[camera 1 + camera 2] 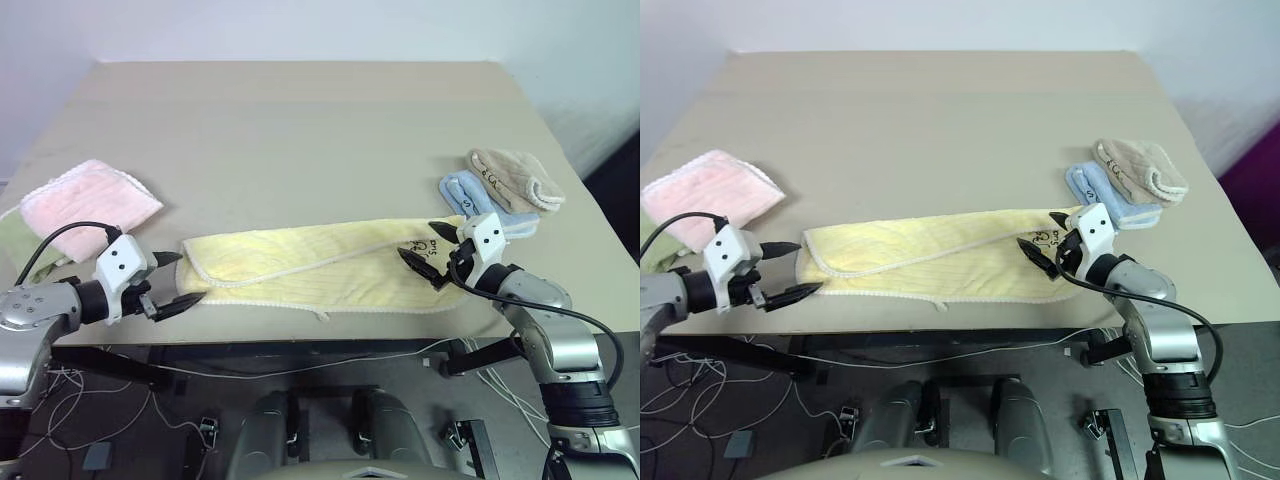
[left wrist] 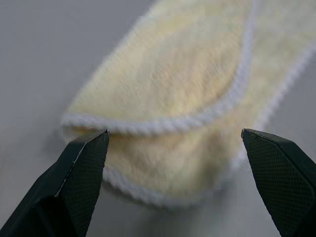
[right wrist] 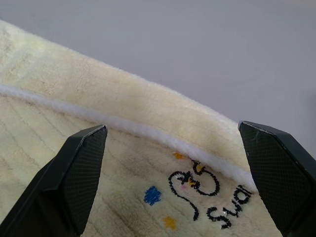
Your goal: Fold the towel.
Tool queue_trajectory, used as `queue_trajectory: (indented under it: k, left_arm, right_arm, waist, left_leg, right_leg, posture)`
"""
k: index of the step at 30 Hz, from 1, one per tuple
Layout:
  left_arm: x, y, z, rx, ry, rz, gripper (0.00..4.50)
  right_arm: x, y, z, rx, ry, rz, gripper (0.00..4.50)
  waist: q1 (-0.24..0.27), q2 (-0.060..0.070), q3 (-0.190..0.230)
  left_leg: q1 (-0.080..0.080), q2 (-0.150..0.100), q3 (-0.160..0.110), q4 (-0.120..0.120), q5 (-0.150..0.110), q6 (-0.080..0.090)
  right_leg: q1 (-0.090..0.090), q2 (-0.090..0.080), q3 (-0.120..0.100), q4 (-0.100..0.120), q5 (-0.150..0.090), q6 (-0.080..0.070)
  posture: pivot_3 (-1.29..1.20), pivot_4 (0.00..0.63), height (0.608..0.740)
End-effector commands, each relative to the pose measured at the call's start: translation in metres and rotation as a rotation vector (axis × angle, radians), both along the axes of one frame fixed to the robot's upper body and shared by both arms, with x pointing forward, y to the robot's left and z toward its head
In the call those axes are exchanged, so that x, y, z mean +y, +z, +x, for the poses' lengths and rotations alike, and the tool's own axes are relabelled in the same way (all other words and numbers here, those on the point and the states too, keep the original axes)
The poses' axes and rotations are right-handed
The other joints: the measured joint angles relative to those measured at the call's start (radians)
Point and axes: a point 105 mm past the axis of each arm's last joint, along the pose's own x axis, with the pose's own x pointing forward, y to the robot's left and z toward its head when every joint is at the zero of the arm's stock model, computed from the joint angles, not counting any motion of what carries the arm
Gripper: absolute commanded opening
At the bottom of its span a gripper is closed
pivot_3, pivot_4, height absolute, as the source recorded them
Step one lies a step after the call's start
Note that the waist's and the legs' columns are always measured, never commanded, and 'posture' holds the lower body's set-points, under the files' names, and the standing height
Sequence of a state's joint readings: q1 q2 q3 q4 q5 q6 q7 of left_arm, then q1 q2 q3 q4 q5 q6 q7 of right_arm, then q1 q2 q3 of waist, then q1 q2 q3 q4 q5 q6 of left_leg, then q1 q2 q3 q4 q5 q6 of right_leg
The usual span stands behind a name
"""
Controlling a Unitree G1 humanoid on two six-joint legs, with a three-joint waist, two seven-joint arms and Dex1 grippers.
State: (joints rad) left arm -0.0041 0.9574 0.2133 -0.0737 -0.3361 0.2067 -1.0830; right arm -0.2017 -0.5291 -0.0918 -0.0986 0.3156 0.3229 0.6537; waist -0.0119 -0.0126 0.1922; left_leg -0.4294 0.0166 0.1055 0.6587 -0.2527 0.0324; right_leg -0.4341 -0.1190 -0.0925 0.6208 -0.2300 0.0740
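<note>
**Both grippers spread wide at the ends of the yellow towel**

Along the near edge of the table (image 1: 300, 120) we see the towel (image 1: 330, 270) folded lengthwise, its ends between our two grippers. The left gripper (image 1: 180, 279) has its fingers wide apart just off the rounded left end; its wrist view shows two layers edged in white between the fingertips. The right gripper (image 1: 427, 255), fingers equally spread, hangs over the right end, where its wrist view reveals dark lettering (image 3: 197, 190). Farther off lie a pink towel (image 1: 88, 205) and blue (image 1: 470, 195) and beige (image 1: 515, 178) folded towels.
</note>
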Motion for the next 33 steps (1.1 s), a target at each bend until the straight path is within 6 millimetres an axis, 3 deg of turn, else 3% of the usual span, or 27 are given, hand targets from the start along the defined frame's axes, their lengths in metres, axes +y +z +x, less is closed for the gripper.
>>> queue_trajectory:
  k: [1, 12, 21, 33]
  left_arm:
    - [-0.003, 0.0, 0.001, -0.013, -0.073, 0.091, 4.5]
    - [-0.027, 0.011, 0.011, -0.098, -0.184, 0.122, 4.5]
    - [-0.021, 0.022, 0.016, -0.127, -0.176, 0.137, 4.5]
    - [-0.019, 0.012, 0.024, -0.2, -0.252, 0.281, 4.5]
  right_arm:
    - [0.002, 0.013, -0.001, -0.059, 0.0, -0.01, 4.46]
    - [0.001, 0.013, -0.002, -0.063, -0.018, -0.013, 4.46]
    - [0.0, 0.014, 0.0, -0.068, -0.024, -0.013, 4.46]
    - [0.002, 0.014, 0.003, -0.072, -0.017, -0.013, 4.46]
  waist:
    - [0.001, 0.0, 0.0]
    - [-0.002, 0.0, 0.0]
    - [-0.001, 0.0, 0.0]
    - [0.001, 0.0, 0.0]
  left_leg:
    - [0.0, 0.0, 0.0, -0.001, 0.0, 0.0]
    - [-0.001, 0.0, 0.001, -0.006, 0.002, -0.002]
    - [-0.001, 0.0, 0.001, -0.005, 0.004, 0.002]
    - [0.0, 0.0, 0.002, -0.004, 0.004, 0.002]
  right_leg:
    - [0.0, 0.0, 0.0, -0.001, 0.0, -0.001]
    - [0.002, 0.001, 0.0, -0.004, 0.003, 0.003]
    - [0.003, 0.004, -0.001, -0.003, 0.003, 0.004]
    - [0.004, 0.006, -0.002, -0.002, 0.003, 0.004]
  posture:
    - [0.0, 0.15, 0.74]
    - [0.0, 0.15, 0.74]
    - [0.0, 0.15, 0.74]
    - [0.0, 0.15, 0.74]
